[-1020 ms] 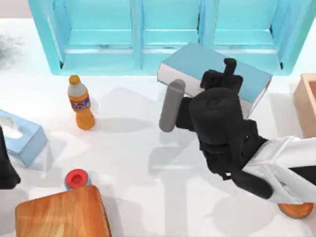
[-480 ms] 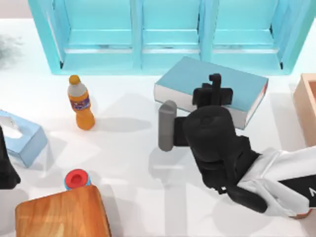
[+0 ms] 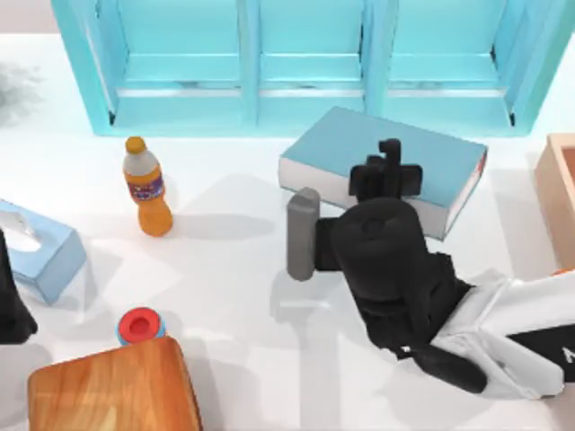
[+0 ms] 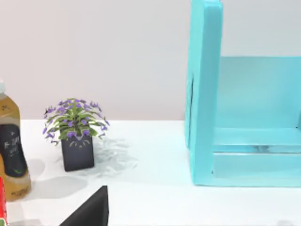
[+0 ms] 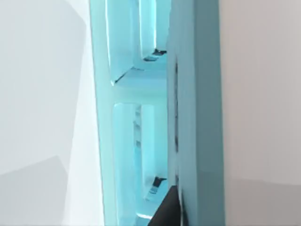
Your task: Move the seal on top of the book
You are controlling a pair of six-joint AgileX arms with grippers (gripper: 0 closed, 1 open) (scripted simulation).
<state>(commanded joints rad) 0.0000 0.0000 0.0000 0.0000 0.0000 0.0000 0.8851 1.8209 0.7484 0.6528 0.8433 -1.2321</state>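
The book (image 3: 431,153), a thick teal-blue hardcover with white page edges, is held up at the back right of the table, just in front of the shelf. My right gripper (image 3: 388,172) holds the book, its black wrist covering the book's front edge. The seal is hidden. One dark fingertip (image 5: 165,211) of the right gripper shows in the right wrist view against the shelf. My left arm (image 3: 11,305) is parked at the table's far left edge, with a dark fingertip (image 4: 89,212) in the left wrist view.
A turquoise shelf unit (image 3: 305,63) runs along the back. On the left stand an orange drink bottle (image 3: 148,189), a pale blue tissue box (image 3: 40,251), a red-topped round blue item (image 3: 139,325) and a wooden board (image 3: 112,391). A wooden box (image 3: 559,189) sits at the right edge. A potted plant (image 4: 75,134) stands far left.
My right arm has drawn back toward the front and a little left, its gripper still holding the book. The book has shifted slightly toward the front.
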